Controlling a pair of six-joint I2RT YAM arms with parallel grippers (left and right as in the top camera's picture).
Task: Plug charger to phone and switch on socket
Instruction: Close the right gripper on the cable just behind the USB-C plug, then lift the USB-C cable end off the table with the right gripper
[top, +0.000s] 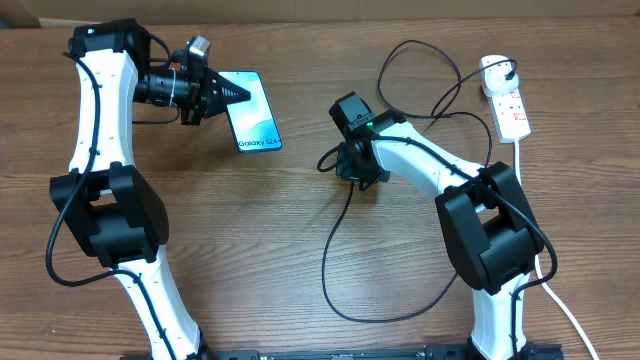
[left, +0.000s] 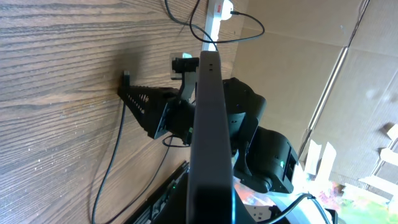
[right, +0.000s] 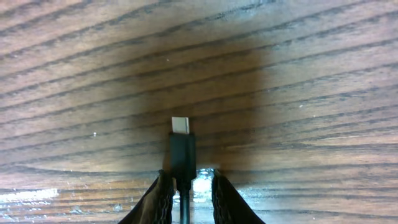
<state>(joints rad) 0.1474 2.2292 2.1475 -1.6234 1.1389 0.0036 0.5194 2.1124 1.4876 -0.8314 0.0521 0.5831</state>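
The phone (top: 255, 115) has a light-blue screen with dark text and lies at the back left, one short end between the fingers of my left gripper (top: 240, 95), which is shut on it. In the left wrist view the phone (left: 208, 124) shows edge-on as a dark bar. The charger (top: 335, 235) is a thin black cable looping over the table to an adapter in the white socket (top: 512, 108). My right gripper (right: 186, 177) points down at the table mid-right, open, its fingers straddling the charger's connector (right: 181, 146). A small gap shows on the right side.
The socket's thick white cord (top: 560, 300) runs down the right edge of the table. The charger cable makes a wide loop (top: 360, 312) near the front, between the two arm bases. Cardboard (top: 330, 8) lines the back edge.
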